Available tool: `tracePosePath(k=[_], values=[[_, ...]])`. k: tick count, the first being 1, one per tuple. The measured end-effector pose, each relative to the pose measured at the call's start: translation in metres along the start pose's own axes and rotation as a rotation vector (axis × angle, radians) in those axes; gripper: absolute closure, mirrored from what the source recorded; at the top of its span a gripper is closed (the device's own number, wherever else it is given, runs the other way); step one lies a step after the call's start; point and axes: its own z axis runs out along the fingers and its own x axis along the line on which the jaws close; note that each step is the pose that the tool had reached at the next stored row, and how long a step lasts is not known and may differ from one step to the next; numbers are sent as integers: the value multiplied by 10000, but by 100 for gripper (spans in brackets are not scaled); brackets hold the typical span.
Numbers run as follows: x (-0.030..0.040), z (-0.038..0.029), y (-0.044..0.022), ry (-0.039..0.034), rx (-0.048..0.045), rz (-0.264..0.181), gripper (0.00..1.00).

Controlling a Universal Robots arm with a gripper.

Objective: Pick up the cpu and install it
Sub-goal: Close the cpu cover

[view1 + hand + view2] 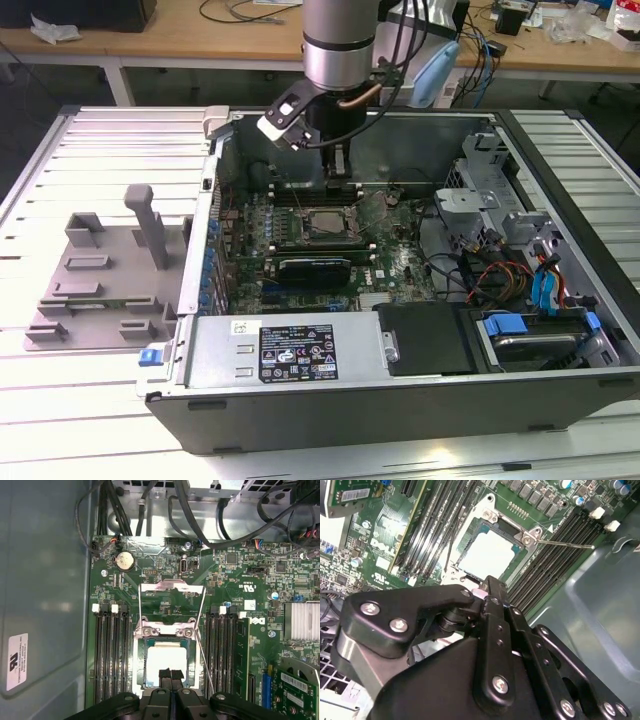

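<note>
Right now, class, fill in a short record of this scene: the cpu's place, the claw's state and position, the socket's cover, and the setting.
cpu: lying flat in the socket
claw: shut, holding nothing, over the cpu's edge; contact cannot be told
load plate: flipped open
lever: unlatched, slanting beside the socket
setting: open computer case on a slatted table

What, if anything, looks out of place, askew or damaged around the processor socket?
Nothing stands out. The cpu sits square in its socket, and the socket's cover is flipped open with no visible damage. The gripper hangs just above the cpu, fingers together.
</note>
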Motion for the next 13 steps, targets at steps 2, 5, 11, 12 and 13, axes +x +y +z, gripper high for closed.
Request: tracePosePath(k=[2, 5, 11, 12, 13], values=[[0, -21, 1, -1, 1, 1, 89], [-1, -65, 3, -2, 1, 1, 89], [-1, -123, 6, -1, 0, 0, 89], [-1, -124, 7, 0, 0, 0, 89], [-2, -124, 33, -2, 2, -1, 89]])
